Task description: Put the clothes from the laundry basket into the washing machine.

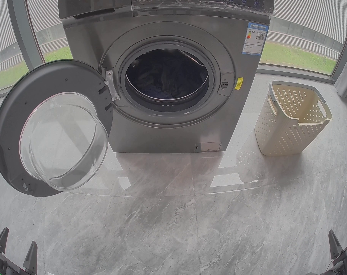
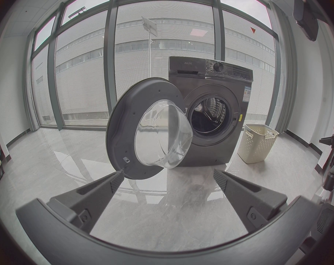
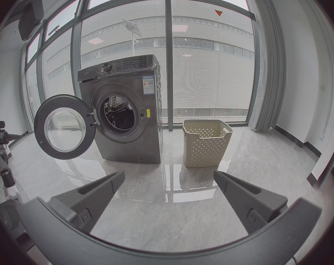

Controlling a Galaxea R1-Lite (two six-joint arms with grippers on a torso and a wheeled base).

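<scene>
A grey front-loading washing machine (image 1: 169, 31) stands ahead with its round door (image 1: 51, 126) swung wide to the left. Dark clothes (image 1: 165, 75) lie inside the drum. A cream perforated laundry basket (image 1: 291, 123) stands on the floor right of the machine; nothing shows inside it. My left gripper (image 1: 16, 246) is low at the near left, open and holding nothing. My right gripper (image 1: 344, 233) is low at the near right, also open and holding nothing. The wrist views show the machine (image 2: 211, 111) (image 3: 126, 111), the basket (image 2: 257, 143) (image 3: 205, 142) and each gripper's spread fingers (image 2: 100, 192) (image 3: 244, 195).
Grey marble floor (image 1: 173, 211) stretches between me and the machine. Tall windows (image 3: 211, 56) form the back wall. A curtain (image 3: 270, 56) hangs at the right corner. The open door juts out over the floor at the left.
</scene>
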